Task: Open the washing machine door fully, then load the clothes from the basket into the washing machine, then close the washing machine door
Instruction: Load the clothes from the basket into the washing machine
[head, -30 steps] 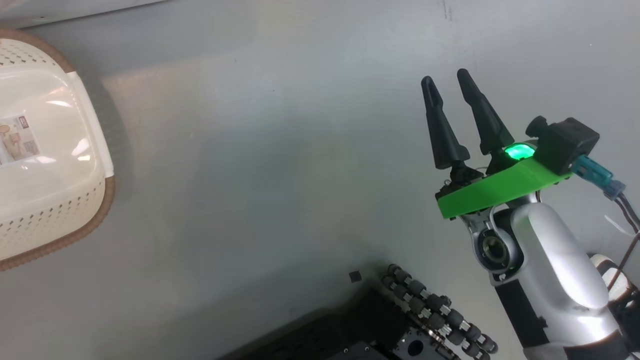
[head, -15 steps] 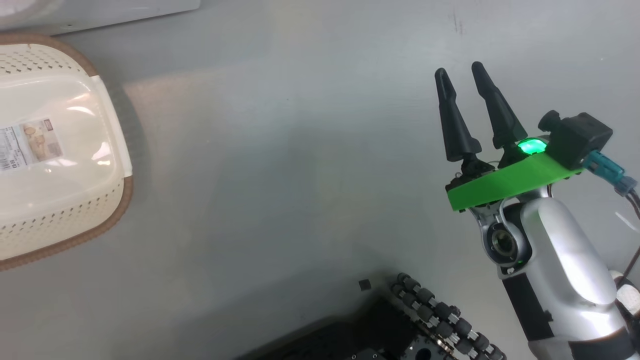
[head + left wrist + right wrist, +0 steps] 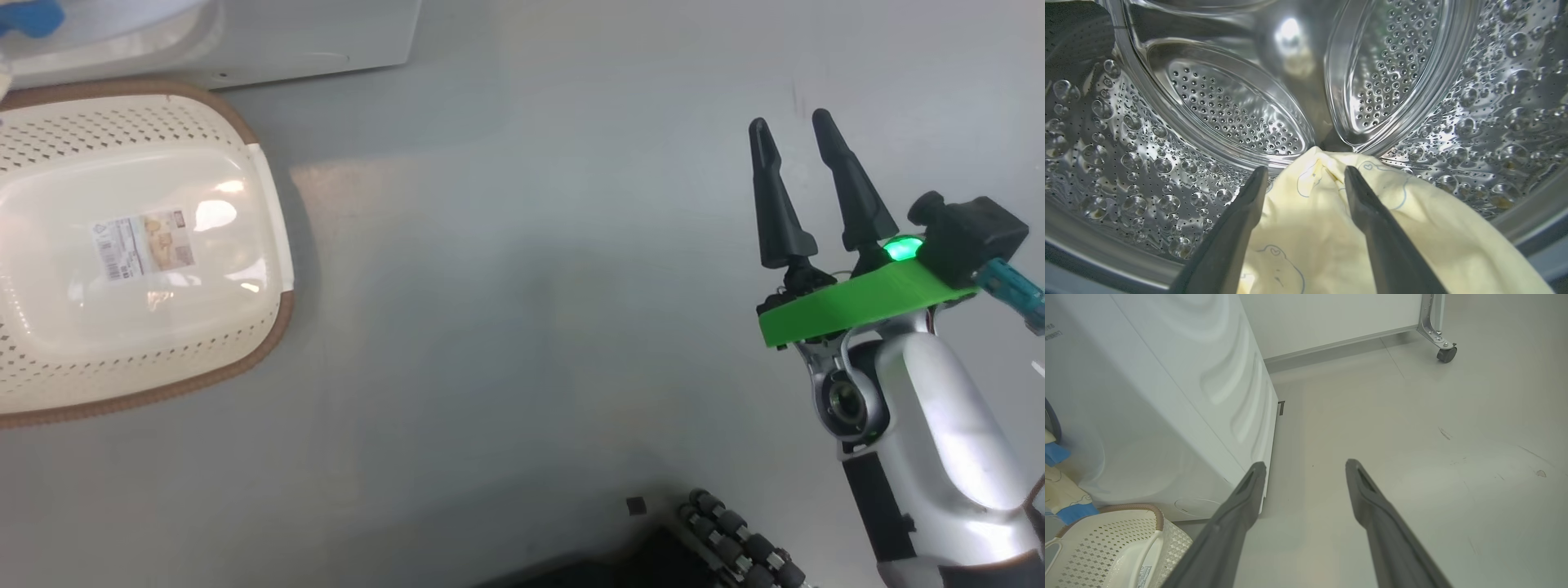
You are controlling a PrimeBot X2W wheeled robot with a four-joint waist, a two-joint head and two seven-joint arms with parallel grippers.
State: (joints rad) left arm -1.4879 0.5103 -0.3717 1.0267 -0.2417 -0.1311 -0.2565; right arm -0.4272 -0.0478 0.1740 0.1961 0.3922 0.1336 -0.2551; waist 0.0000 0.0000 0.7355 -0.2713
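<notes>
My left gripper [image 3: 1303,174] is open inside the steel perforated drum [image 3: 1229,114] of the washing machine. The pale yellow clothes [image 3: 1310,228], printed with thin blue lines, lie between and under its fingers. In the right wrist view a yellow piece with blue trim [image 3: 1061,494] hangs at the washing machine [image 3: 1167,396] front, above the basket [image 3: 1114,547]. The cream basket [image 3: 147,359] stands on the floor before the machine [image 3: 326,33], its label showing and no clothes in it. My right gripper [image 3: 789,119] hovers open over bare floor, holding nothing. The door is out of view.
Grey floor [image 3: 522,286] stretches between the basket and my right arm. My wheeled base with its black rollers [image 3: 735,539] sits at the bottom. Behind the machine runs a white panel on a metal leg with a caster [image 3: 1445,354].
The head camera has swung, so the whole picture slid right and down; more of the basket and the machine's base show. The right gripper stays open.
</notes>
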